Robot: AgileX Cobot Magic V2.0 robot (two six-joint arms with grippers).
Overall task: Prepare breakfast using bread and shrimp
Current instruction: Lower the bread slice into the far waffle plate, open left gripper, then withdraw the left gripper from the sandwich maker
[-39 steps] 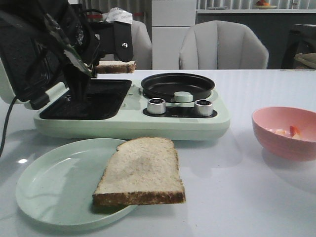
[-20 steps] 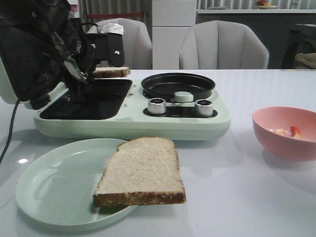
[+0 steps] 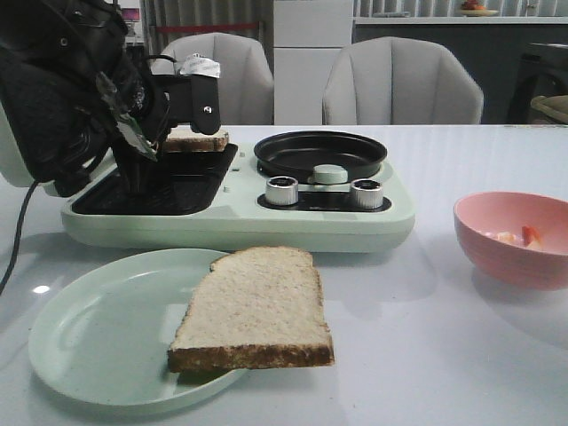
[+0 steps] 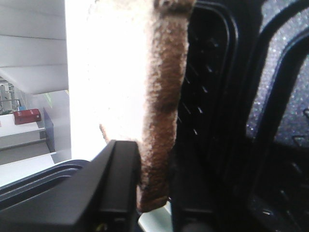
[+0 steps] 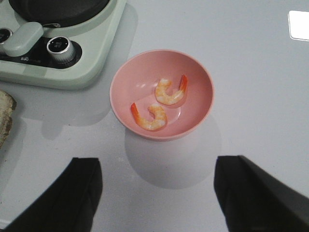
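Bread slice [image 3: 197, 139] is pinched by its crust edge in the left end effector [image 4: 145, 193], hovering over the sandwich-maker's open grill plate [image 3: 164, 182]. That skinny grip could let it sag or land crooked. Right end effector [image 5: 157, 193] hangs spread above the shrimp [image 5: 159, 104] bowl [image 5: 198, 82].

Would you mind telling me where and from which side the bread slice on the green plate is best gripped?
Grip the bread slice at its brown front crust, which overhangs the green plate rim above the table. Coming in low from the robot's side, one finger could probably slip under that free edge; elsewhere it lies flat on the plate.
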